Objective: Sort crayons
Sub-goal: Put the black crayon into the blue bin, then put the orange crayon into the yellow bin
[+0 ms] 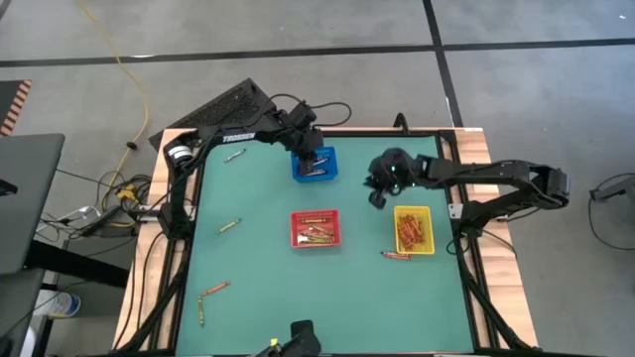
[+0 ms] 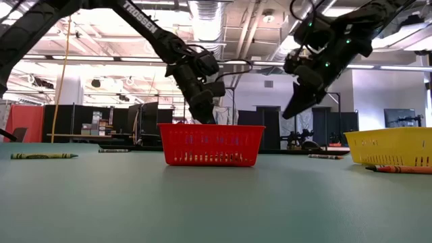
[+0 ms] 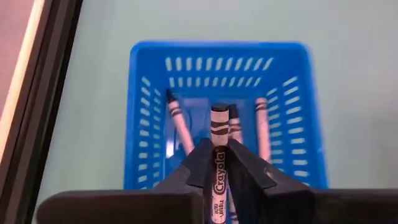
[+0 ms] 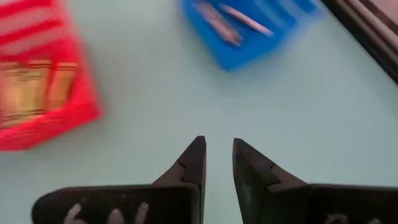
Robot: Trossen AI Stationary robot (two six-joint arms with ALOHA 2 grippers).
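My left gripper [image 3: 217,149] is shut on a grey-white crayon [image 3: 217,174] and hangs over the blue basket [image 3: 217,46] at the table's far middle [image 1: 327,175]. Several crayons [image 3: 180,127] lie in that basket. My right gripper [image 4: 217,152] is open with nothing between its fingers. It hangs above bare table [image 1: 377,198], between the blue basket and the yellow basket [image 1: 414,210]. The red basket [image 1: 316,215] at the table's middle and the yellow basket both hold crayons. Loose crayons lie flat on the table at the left [image 1: 229,226] and near left [image 1: 213,290]. My left gripper pinches the crayon's paper-wrapped shaft [image 3: 217,163] between its two fingers. The crayon lies along the fingers, and its banded end [image 3: 219,117] sticks out past the fingertips. The fingers slant down from the table's left. The crayon is lifted clear, above the inside of the blue basket.
More loose crayons lie at the far left [image 1: 234,155], by the near left edge [image 1: 201,312] and just in front of the yellow basket [image 1: 397,256]. A black raised frame [image 1: 190,198] borders the green mat. Bare mat stretches across the table's near half.
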